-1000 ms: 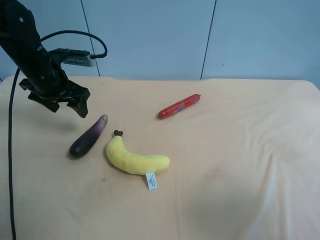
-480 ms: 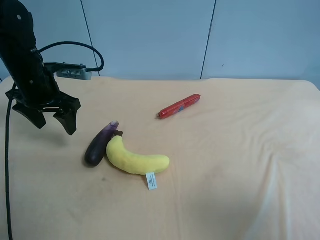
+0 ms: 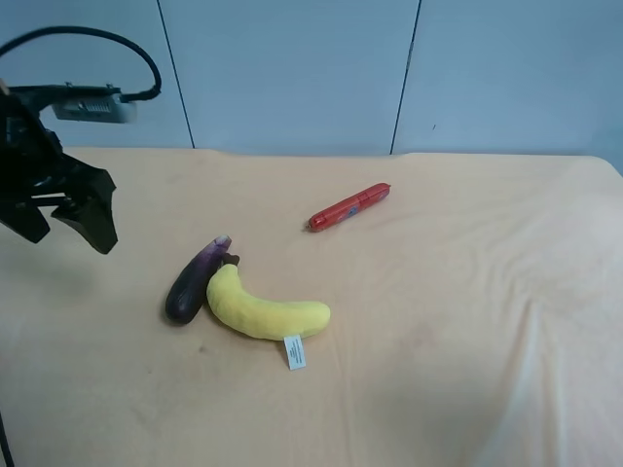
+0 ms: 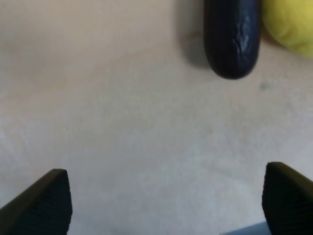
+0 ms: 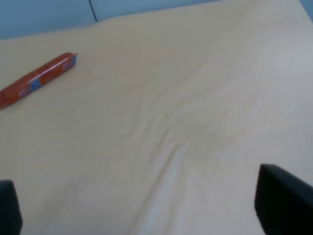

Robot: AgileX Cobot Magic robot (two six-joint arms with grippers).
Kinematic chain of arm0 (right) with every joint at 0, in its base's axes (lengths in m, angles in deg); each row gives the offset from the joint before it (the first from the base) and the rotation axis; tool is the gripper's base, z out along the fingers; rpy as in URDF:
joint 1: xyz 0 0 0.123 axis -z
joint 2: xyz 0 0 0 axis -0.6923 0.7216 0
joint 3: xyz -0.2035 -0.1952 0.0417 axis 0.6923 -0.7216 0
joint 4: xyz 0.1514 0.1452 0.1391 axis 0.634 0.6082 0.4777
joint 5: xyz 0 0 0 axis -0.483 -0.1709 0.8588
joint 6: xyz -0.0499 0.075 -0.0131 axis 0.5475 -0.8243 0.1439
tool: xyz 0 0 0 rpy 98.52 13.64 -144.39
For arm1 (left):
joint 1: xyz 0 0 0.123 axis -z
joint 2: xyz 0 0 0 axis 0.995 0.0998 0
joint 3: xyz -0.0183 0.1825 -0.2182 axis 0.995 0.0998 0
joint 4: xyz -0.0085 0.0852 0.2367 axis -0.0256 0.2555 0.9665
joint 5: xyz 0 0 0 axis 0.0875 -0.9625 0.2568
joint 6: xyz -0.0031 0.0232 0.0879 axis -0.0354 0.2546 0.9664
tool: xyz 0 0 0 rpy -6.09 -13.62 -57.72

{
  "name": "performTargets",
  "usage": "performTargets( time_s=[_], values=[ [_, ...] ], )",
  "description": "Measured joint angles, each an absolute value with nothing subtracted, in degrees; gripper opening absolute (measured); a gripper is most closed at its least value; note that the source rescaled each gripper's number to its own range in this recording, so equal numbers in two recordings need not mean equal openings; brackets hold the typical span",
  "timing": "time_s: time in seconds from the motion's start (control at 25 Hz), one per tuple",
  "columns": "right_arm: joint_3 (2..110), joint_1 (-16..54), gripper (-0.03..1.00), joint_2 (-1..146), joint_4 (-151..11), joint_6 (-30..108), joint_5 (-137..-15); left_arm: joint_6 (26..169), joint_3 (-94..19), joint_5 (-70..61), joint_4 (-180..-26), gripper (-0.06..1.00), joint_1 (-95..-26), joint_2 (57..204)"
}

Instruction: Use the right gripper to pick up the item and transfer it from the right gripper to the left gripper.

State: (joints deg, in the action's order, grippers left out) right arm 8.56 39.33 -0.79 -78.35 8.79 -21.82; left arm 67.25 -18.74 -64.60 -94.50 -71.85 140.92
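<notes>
The item, a glossy dark purple eggplant [image 3: 196,281], lies on the table with its side against the banana; in the left wrist view its rounded end [image 4: 232,39] shows. My left gripper [image 3: 64,232], all black, hangs open and empty above the table, to the left of the eggplant and apart from it. Its two fingertips [image 4: 41,205] stand wide over bare cloth. My right gripper [image 5: 146,215] is open with nothing between its fingers [image 5: 286,205]; it is outside the exterior high view.
A yellow plush banana [image 3: 263,309] with a white tag lies just right of the eggplant. A red sausage stick [image 3: 348,206] lies farther back, also seen as a red sausage stick [image 5: 36,81] by the right wrist. The tan cloth table [image 3: 467,321] reaches a blue wall.
The eggplant has shifted right and now rests against the banana. My left arm has drawn away to the left, jaws still open.
</notes>
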Motion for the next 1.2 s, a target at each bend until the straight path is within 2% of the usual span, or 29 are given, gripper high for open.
performTargets(
  time_s=[0.76, 1.0, 1.2],
  values=[
    [8.56, 39.33, 0.86, -0.79, -78.35, 8.79, -21.82, 64.41, 0.92, -65.16, -95.98, 0.69, -71.85, 77.45],
    [8.56, 39.33, 0.86, -0.79, -78.35, 8.79, -21.82, 65.0, 6.71, -63.66, -96.03, 0.69, -71.85, 65.48],
    [8.56, 39.33, 0.86, -0.79, -78.35, 8.79, -21.82, 67.61, 12.61, -61.72, -96.03, 0.69, -71.85, 61.75]
  ],
)
